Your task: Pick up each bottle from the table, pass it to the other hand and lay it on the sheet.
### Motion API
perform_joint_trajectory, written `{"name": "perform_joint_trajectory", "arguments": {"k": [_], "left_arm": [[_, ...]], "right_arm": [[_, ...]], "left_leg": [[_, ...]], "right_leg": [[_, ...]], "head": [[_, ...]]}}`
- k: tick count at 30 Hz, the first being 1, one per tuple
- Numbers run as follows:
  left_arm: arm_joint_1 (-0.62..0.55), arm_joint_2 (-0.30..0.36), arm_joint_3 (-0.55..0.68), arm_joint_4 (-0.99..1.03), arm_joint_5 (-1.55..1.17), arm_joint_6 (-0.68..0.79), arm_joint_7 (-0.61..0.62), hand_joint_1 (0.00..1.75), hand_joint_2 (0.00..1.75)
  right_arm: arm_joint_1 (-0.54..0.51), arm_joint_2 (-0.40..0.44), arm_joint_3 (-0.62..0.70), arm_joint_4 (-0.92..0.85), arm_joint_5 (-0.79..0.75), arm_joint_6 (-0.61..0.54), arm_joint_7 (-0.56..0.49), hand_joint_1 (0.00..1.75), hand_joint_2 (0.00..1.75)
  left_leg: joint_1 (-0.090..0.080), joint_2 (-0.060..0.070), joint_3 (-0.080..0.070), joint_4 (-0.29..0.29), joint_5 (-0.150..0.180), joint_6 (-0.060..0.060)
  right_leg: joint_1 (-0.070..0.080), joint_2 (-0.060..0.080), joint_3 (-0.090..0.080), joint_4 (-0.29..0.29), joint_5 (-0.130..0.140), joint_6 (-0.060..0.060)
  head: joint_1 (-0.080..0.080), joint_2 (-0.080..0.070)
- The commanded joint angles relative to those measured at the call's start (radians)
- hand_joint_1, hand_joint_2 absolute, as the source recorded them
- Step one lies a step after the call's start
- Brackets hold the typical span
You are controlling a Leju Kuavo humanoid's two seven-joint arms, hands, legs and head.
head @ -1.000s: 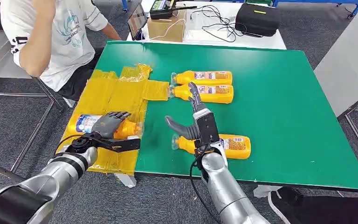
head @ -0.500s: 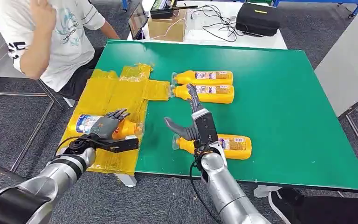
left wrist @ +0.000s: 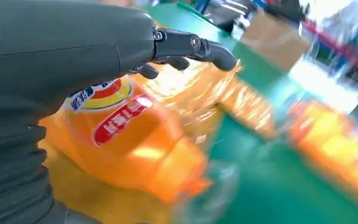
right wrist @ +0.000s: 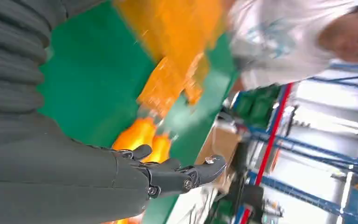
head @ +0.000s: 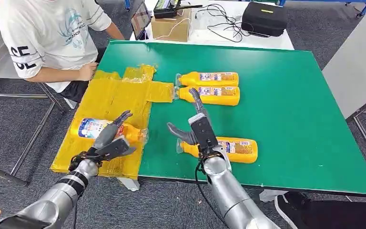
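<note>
One orange bottle [head: 106, 130] lies on the yellow sheet [head: 109, 98], its cap toward the green table [head: 286, 95]. My left hand [head: 110, 142] hovers just in front of it with fingers spread and holds nothing; the left wrist view shows the bottle [left wrist: 121, 140] below the open fingers [left wrist: 196, 46]. My right hand [head: 195, 128] stands open above the neck of another orange bottle [head: 231, 149] near the table's front edge. Two more orange bottles [head: 209, 78] [head: 212, 95] lie side by side farther back.
A person in a white shirt [head: 47, 33] sits at the left, one hand [head: 86, 71] resting at the sheet's far corner. A cardboard box [head: 171, 26], cables and a black case [head: 264, 19] sit on a white table behind. The green table's right half is bare.
My left hand has risen from the bottle on the sheet and turned, fingers spread. The right hand shifted slightly left. The person lowered an arm to the sheet.
</note>
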Motion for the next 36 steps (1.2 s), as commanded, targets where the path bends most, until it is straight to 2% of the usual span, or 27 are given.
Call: {"name": "perform_joint_trajectory", "arguments": {"k": [1, 4, 7, 12, 16, 20, 30, 36], "left_arm": [[0.144, -0.149, 0.171, -0.326, 0.329, -0.147, 0.000, 0.00, 1.75], [0.114, -0.213, 0.258, -0.264, 0.399, -0.211, 0.000, 0.00, 1.75], [0.077, -0.230, 0.270, -0.202, 0.406, -0.242, 0.000, 0.00, 1.75], [0.075, -0.232, 0.269, -0.201, 0.404, -0.242, 0.000, 0.00, 1.75], [0.081, -0.244, 0.283, -0.230, 0.415, -0.261, 0.000, 0.00, 1.75], [0.103, -0.256, 0.284, -0.282, 0.410, -0.265, 0.000, 0.00, 1.75], [0.071, -0.259, 0.301, -0.232, 0.423, -0.292, 0.000, 0.00, 1.75], [0.067, -0.260, 0.300, -0.230, 0.423, -0.294, 0.000, 0.00, 1.75]], "right_arm": [[0.021, -0.102, 0.049, 0.056, 0.178, -0.156, 0.109, 0.00, 1.75], [0.041, -0.131, 0.029, 0.057, 0.246, -0.170, 0.169, 0.00, 1.75], [0.041, -0.150, 0.020, 0.090, 0.293, -0.164, 0.200, 0.00, 1.75], [0.043, -0.154, 0.017, 0.095, 0.294, -0.160, 0.201, 0.00, 1.75], [0.040, -0.168, 0.018, 0.118, 0.352, -0.178, 0.242, 0.00, 1.75], [0.048, -0.178, -0.008, 0.113, 0.409, -0.147, 0.269, 0.00, 1.75], [-0.003, -0.188, -0.008, 0.202, 0.491, -0.102, 0.333, 0.00, 1.75], [-0.005, -0.189, -0.009, 0.207, 0.492, -0.097, 0.334, 0.00, 1.75]], "left_leg": [[0.002, -0.005, 0.003, 0.000, -0.002, -0.001], [0.002, -0.004, 0.000, 0.000, -0.002, -0.001], [0.003, -0.005, 0.001, 0.001, -0.003, -0.001], [0.002, -0.003, -0.001, 0.000, -0.002, -0.001], [0.003, -0.002, 0.000, 0.001, -0.003, -0.002], [0.002, -0.002, -0.002, 0.000, -0.002, -0.001], [0.001, -0.001, -0.001, 0.001, -0.002, -0.001], [0.001, -0.001, -0.003, 0.000, -0.001, -0.001]], "right_leg": [[0.002, -0.005, 0.006, -0.002, -0.003, -0.001], [0.002, -0.004, 0.002, -0.001, -0.002, -0.001], [0.003, -0.005, 0.005, -0.002, -0.003, -0.002], [0.002, -0.003, 0.002, -0.002, -0.002, -0.001], [0.003, -0.002, 0.003, -0.001, -0.003, -0.002], [0.002, -0.002, 0.001, -0.002, -0.002, -0.001], [0.002, -0.001, 0.001, -0.001, -0.002, -0.001], [0.001, -0.001, -0.001, -0.001, -0.001, -0.001]], "head": [[0.000, 0.000], [0.000, 0.000], [0.000, 0.000], [0.000, 0.000], [0.000, 0.000], [0.000, 0.000], [0.000, 0.000], [0.000, 0.000]]}}
